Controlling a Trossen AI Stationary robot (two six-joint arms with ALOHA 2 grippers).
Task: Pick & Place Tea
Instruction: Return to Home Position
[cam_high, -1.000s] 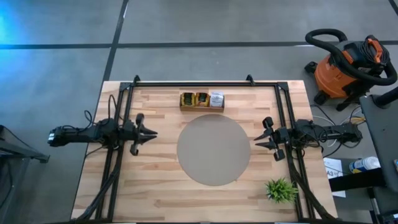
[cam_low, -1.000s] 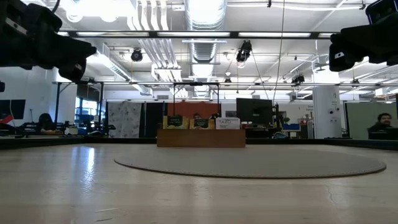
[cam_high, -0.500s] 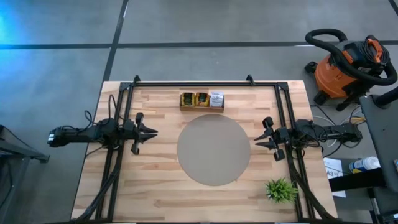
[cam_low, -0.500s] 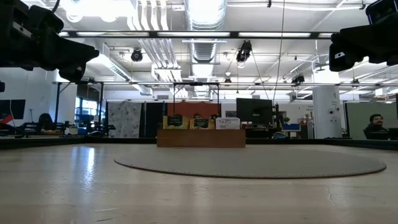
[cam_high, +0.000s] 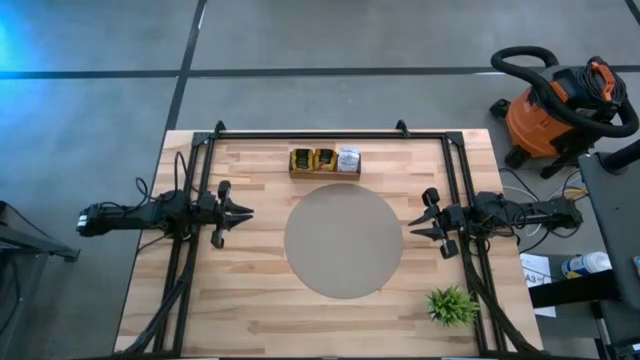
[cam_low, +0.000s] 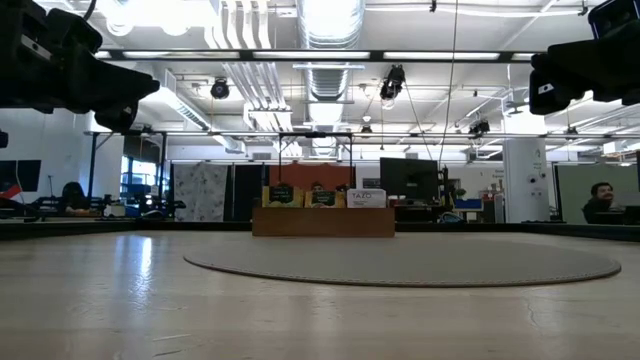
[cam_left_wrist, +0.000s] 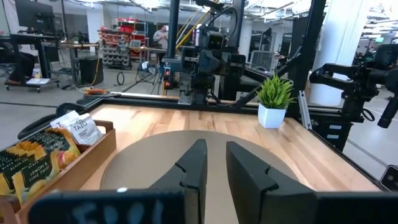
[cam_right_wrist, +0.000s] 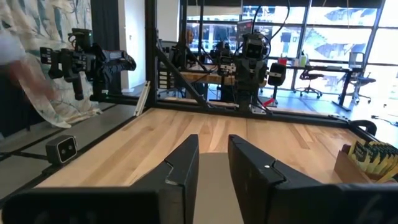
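Observation:
The tea (cam_high: 313, 159) is a row of yellow packets with a white one (cam_high: 348, 158), standing upright in a brown wooden tray (cam_high: 325, 174) at the middle of the table's far edge. The tea also shows in the left wrist view (cam_left_wrist: 37, 155), the right wrist view (cam_right_wrist: 373, 155) and the low view (cam_low: 322, 198). My left gripper (cam_high: 245, 213) hovers level at the table's left, pointing at the round mat; its fingers (cam_left_wrist: 214, 146) stand a little apart around nothing. My right gripper (cam_high: 412, 226) mirrors it at the table's right, slightly open (cam_right_wrist: 213, 140) and holding nothing.
A round grey-brown mat (cam_high: 343, 240) lies at the table's middle between the two grippers. A small green plant (cam_high: 452, 305) stands at the near right corner. A black frame (cam_high: 310, 133) runs along the far edge and both sides. An orange shop vacuum (cam_high: 560, 105) stands on the floor beyond the table.

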